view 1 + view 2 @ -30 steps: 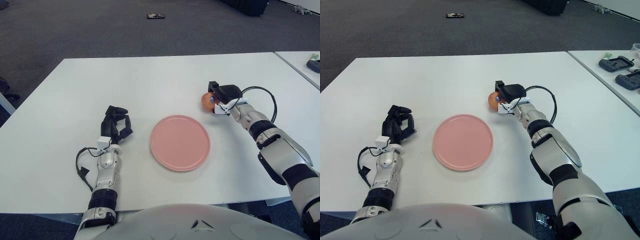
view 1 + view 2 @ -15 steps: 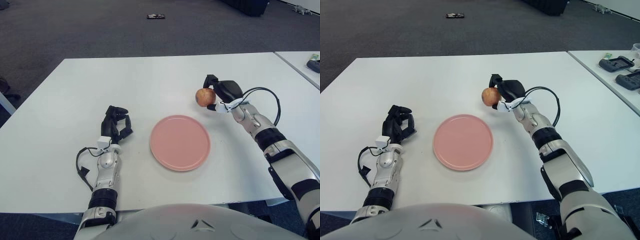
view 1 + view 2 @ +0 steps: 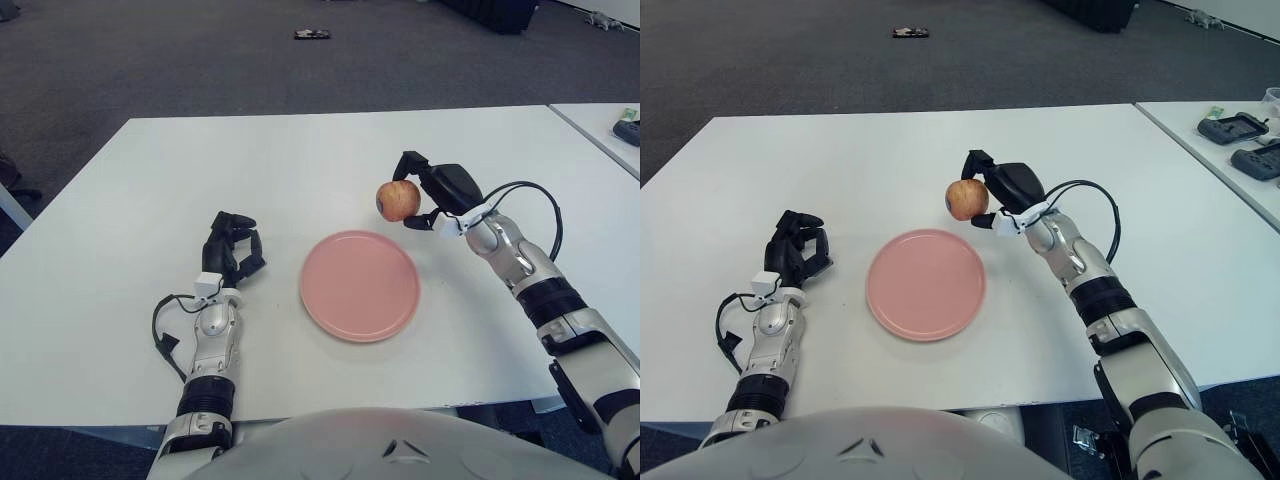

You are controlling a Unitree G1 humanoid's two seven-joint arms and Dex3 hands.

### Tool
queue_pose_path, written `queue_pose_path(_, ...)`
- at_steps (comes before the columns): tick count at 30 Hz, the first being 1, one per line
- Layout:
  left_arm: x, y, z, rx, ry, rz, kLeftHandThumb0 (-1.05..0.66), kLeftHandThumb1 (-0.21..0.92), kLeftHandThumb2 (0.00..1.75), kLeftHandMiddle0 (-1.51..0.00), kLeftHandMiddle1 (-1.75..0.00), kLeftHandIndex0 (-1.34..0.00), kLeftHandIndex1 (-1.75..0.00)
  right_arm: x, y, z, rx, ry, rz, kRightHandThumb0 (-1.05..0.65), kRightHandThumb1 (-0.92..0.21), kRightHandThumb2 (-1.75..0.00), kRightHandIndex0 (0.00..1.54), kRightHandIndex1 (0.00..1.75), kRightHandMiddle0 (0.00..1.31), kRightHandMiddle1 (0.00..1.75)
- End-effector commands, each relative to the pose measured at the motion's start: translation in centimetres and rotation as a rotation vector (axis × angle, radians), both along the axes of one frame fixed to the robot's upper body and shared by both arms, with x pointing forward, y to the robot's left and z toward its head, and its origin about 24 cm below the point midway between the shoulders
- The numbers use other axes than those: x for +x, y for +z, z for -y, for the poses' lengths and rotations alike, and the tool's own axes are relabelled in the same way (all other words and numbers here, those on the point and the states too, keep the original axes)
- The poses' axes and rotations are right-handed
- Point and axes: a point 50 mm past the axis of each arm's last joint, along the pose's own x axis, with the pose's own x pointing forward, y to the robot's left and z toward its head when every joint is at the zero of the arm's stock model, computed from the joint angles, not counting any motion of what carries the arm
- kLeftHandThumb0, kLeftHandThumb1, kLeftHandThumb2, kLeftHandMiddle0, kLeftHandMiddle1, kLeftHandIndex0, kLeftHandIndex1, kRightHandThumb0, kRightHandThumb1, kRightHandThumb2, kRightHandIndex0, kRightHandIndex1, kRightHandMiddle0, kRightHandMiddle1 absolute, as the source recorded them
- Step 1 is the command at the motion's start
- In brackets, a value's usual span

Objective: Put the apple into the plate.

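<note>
**Apple in the air, right by the plate's far edge**

Left eye view first. The right hand (image 3: 428, 195) has its dark fingers wrapped around the apple (image 3: 398, 199), pinching it from the right side, with one finger up over the top and another under it. The apple is off the table and sits, in the picture, just above the far right rim of the pink plate (image 3: 359, 285). I can't tell whether it's actually over the plate or a bit behind it. The plate itself lies flat near the middle of the white table (image 3: 140, 200) with nothing on it. The left hand (image 3: 231, 250) shows to the left of the plate, well apart from it, fingers curled in on themselves and holding nothing. A black cable (image 3: 166, 340) loops out beside that forearm.

Right eye view, same deal from a slightly shifted spot. The apple (image 3: 966, 199) is reddish with a yellow patch, held by the right hand (image 3: 997, 190) above the plate's (image 3: 926, 284) far right edge, clear of the tabletop. The left hand (image 3: 796, 250) is again off to the plate's left with the fingers bunched together. On a second table (image 3: 1250, 190) at the far right there are a couple of dark devices (image 3: 1238, 126). Too small to say what they are.
</note>
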Motion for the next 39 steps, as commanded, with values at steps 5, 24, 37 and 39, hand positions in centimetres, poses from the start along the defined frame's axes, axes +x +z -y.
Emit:
queue_pose_path(5,-1.5,-2.0,0.0,0.004,0.018,-0.097,-0.42,0.51,1.09,-0.82,-1.75,-0.46,-1.75,-1.9,1.5,-0.8,0.103,0.164,-0.018,-0.53,-0.18,-1.48,1.30,1.75,0.72,1.75)
queue_pose_path(24,-1.4,-1.9,0.1,-0.015,0.012,-0.095,-0.42,0.50,1.10,-0.82,-1.75,-0.46,-1.75,-5.7,1.8,-2.6,0.084,0.417,-0.121,-0.54,-0.16,-1.52,1.29,1.75,0.74,1.75)
queue_pose_path(37,-1.4,-1.9,0.2,-0.003,0.006,-0.104,-0.42,0.49,1.11,-0.83,-1.75,-0.47,-1.75,-7.0,1.3,-3.3,-0.080,0.568,-0.202,-0.55,-0.14,-1.54,1.28,1.75,0.76,1.75)
queue_pose_path(39,-1.5,-1.9,0.2,-0.006,0.008,-0.103,-0.42,0.49,1.11,-0.82,-1.75,-0.47,-1.75,-7.2,1.2,-3.5,-0.112,0.587,-0.182,-0.55,-0.14,-1.54,1.28,1.75,0.76,1.75)
